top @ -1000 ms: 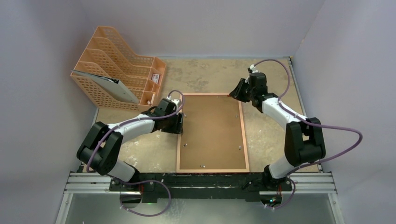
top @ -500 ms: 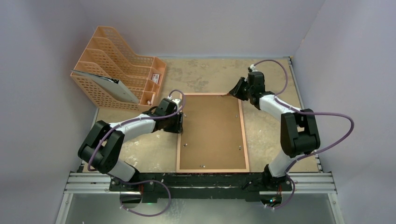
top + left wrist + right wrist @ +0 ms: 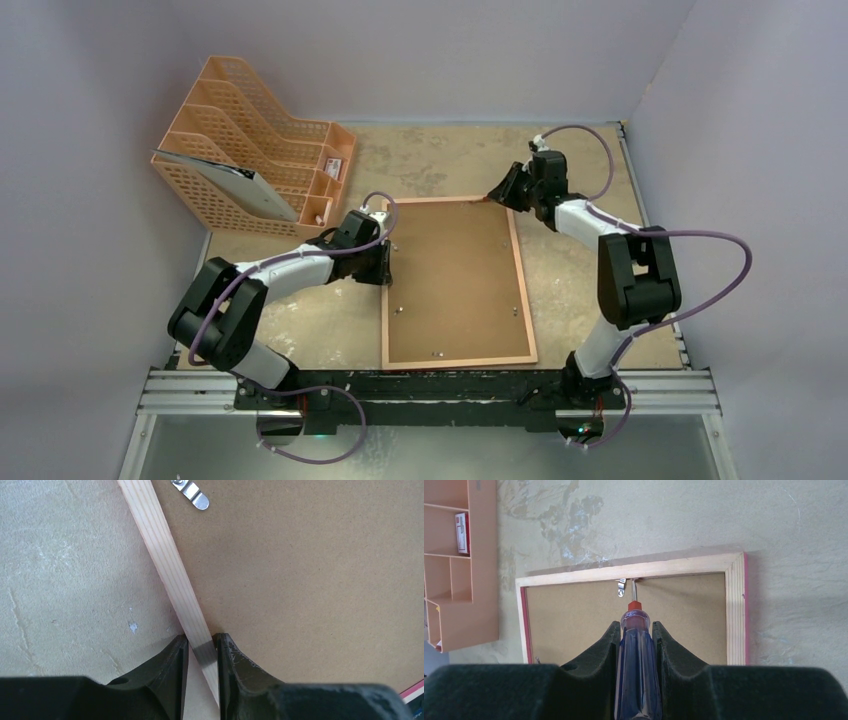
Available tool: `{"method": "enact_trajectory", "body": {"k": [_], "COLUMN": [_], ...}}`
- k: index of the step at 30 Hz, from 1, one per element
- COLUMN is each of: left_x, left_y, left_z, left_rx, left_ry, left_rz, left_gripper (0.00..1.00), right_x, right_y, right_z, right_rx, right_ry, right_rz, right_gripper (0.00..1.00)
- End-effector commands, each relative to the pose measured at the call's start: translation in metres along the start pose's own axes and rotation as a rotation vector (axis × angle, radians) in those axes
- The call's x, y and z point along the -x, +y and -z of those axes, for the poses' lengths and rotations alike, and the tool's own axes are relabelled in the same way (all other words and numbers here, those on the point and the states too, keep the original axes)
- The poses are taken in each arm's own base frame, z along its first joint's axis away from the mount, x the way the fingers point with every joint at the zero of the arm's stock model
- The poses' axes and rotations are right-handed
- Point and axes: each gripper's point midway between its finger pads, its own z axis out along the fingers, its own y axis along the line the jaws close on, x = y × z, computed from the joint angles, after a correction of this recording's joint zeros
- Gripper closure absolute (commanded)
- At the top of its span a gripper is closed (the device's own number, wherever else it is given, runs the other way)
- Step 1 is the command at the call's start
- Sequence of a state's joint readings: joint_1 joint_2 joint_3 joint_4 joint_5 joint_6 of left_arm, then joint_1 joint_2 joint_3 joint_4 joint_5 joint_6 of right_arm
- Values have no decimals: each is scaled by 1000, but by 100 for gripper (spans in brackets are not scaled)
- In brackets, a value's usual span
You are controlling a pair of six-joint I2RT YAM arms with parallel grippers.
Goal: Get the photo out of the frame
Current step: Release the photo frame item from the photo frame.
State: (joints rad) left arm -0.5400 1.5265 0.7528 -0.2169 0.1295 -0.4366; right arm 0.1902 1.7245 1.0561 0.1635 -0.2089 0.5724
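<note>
Fig. 1. Back of the frame (image 3: 521, 285), lying face down and worked by my 2 grippers. My left gripper (image 3: 201, 652) has narrowed over the last second and now pinches the frame's pale wooden rail between its 2 fingers (image 3: 170, 665). In the same interval the frame has turned a little on the table (image 3: 440, 160), its far edge shifting away from me. My right gripper (image 3: 636, 632) stays clamped on a blue-handled screwdriver (image 3: 638, 680). Its tip, straight ahead of my fingers, touches or nearly touches a metal clip (image 3: 622, 587) at the far rail. Judged meaning: the frame is now braced, so the clip can be levered aside. The photo is not visible; it presumably lies under the brown backing board (image 3: 455, 285), which, with its remaining clips, stands in the way. An orange file rack (image 3: 240, 150) sits well to the left of my left fingers, apart from the frame
</note>
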Motion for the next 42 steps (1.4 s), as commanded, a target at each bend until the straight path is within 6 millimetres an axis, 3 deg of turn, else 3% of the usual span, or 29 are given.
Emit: {"method": "enact_trajectory", "body": {"k": [1,15,20,26,34,42], "left_x": [-19,-22,-21,-21,-21,-22], "left_y": [5,3,4,2,-1,-3], "left_z": [-5,-5,-4,-3,-3,-5], "left_rx": [23,35,39,34,22,15], "left_ry": [62,70,66,64,63,65], "left_rz": [-23,-54,-58,-63,-76,-85], "left_gripper": [81,90,92,92,94,95], "right_x": [11,7,14,11,0,-19], "right_y": [15,21,19,13,35,44], "right_z": [-7,-2,4,-9,-10,-17], "right_rx": [62,83,59,38,149,164], "right_ry": [-11,1,-39,-15,38,108], "right_rz": [51,73,64,53,103,182], "right_gripper": [100,100,100,100,100,100]}}
